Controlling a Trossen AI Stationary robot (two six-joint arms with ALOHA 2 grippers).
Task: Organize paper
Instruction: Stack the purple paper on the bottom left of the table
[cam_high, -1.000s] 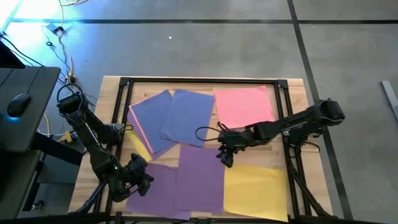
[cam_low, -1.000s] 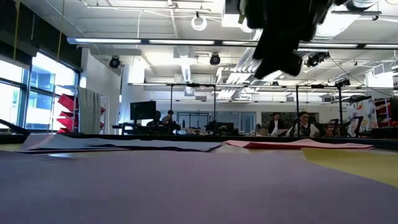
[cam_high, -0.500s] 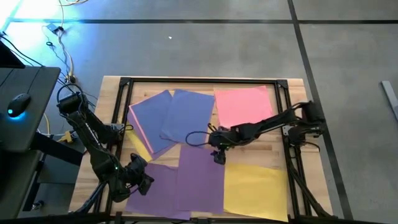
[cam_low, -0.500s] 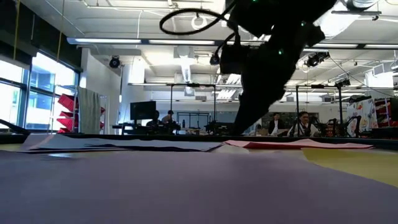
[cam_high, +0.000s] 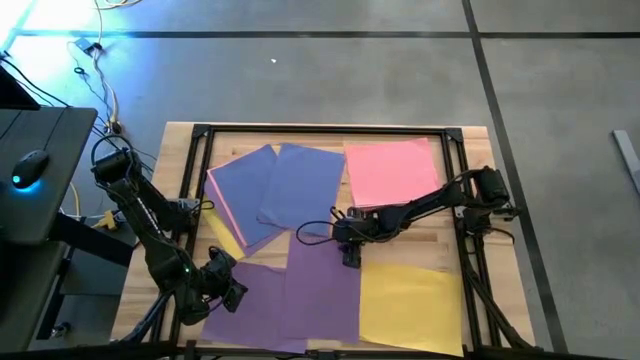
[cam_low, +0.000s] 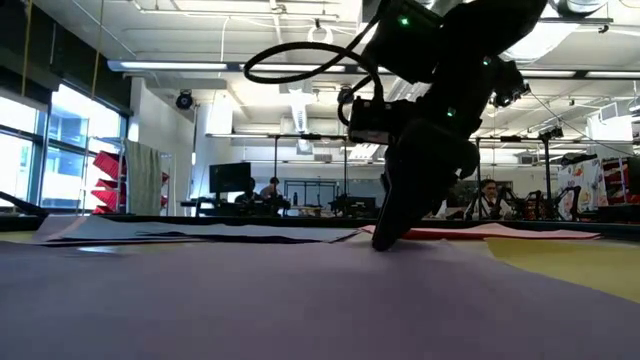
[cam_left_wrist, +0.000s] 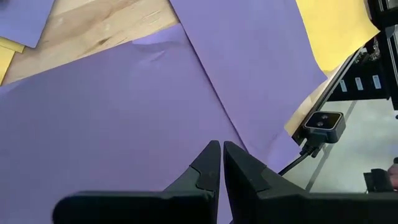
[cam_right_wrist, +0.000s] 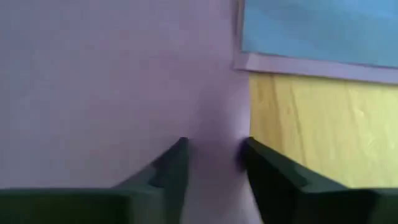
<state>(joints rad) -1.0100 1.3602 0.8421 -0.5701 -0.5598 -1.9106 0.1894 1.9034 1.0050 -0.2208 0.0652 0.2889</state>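
Note:
Several coloured paper sheets lie flat and overlapping on the wooden table. Two are blue (cam_high: 305, 188), one is pink (cam_high: 392, 172) and two are yellow (cam_high: 410, 305). Two purple sheets lie near the front, the middle one (cam_high: 322, 290) overlapping the left one (cam_high: 255, 300). My right gripper (cam_high: 350, 257) is down on the middle purple sheet at its far right corner, and its fingers (cam_right_wrist: 177, 158) stand a little apart. My left gripper (cam_left_wrist: 217, 152) is shut and hangs above the left purple sheet near the table's front left. My right gripper has its fingertips (cam_low: 385, 240) on the middle purple sheet, just inside its far edge near the far right corner. The fingers slant steeply down from the table's right. The sheet lies flat on the table. Whether any paper is pinched between them, I cannot tell.
A black metal frame (cam_high: 320, 130) runs around the tabletop. A small camera (cam_left_wrist: 323, 122) sits at the near edge. A desk with a mouse (cam_high: 30, 165) stands beyond the table's left side. People (cam_low: 487, 200) sit in the room far behind the table.
My right gripper has come down and a little toward the table's left, from above the bare wood onto the far right corner of the middle purple sheet. The sheets lie as before.

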